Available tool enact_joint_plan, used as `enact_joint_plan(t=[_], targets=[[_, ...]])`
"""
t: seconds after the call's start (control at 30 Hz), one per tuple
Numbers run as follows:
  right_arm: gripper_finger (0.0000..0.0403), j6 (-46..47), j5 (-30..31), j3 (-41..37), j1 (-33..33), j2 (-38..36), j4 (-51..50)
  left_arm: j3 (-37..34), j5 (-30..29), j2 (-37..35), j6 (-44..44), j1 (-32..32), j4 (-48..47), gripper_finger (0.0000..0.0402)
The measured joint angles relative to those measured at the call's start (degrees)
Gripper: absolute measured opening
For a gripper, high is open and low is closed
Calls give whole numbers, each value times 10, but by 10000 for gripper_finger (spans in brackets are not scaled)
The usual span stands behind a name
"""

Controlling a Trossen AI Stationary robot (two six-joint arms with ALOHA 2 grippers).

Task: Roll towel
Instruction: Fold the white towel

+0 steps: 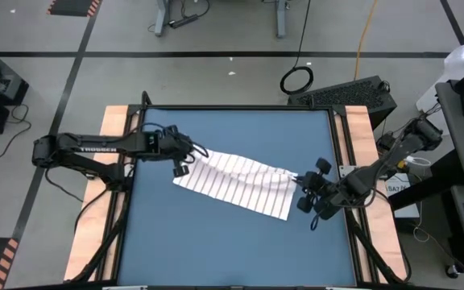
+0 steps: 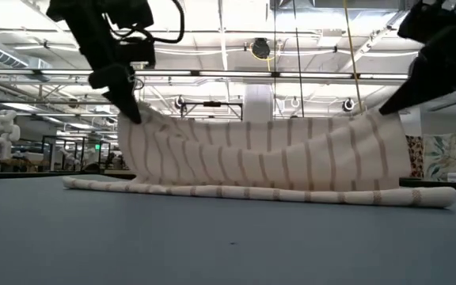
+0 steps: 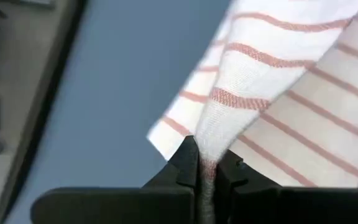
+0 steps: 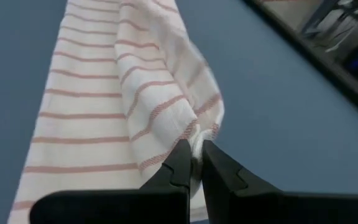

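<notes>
The blue bench [image 1: 232, 234] is seen from above, with wooden side strips along its nine o'clock and three o'clock edges. The towel [image 1: 236, 184] is spread across the middle of the bench, running slantwise from about ten o'clock of the bench centre toward four o'clock. It is a white cloth marked with narrow parallel stripes, which appear reddish in the wrist views. In the low view the towel [image 2: 267, 158] is seen lifted along one long edge, so that it sags between two raised corners, while its lower edge is laid on the bench as a narrow rolled or folded band.

The left arm is reached in from the nine o'clock side, and the left gripper [image 1: 185, 155] is placed at the towel's ten o'clock corner. Its jaws are closed on a pinch of the cloth, as shown in the left wrist view [image 3: 207, 168].

The right arm is reached in from the three o'clock side, and the right gripper [image 1: 303, 187] is set at the towel's three o'clock end. Its jaws are likewise clamped on a gathered fold of the towel's edge [image 4: 194, 155].
</notes>
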Motion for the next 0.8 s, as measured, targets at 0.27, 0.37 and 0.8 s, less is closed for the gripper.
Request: enact_joint_plan(t=[0.27,0.37,0.8], targets=[[9,2,-41,-20,3,2,55,-50,24,0,-31,-14,-3,13],[9,2,-62,-20,10,2,59,-53,35,0,-47,-27,-2,13],[9,21,-89,-20,42,24,100,-53,40,0,-80,-77,-10,13]])
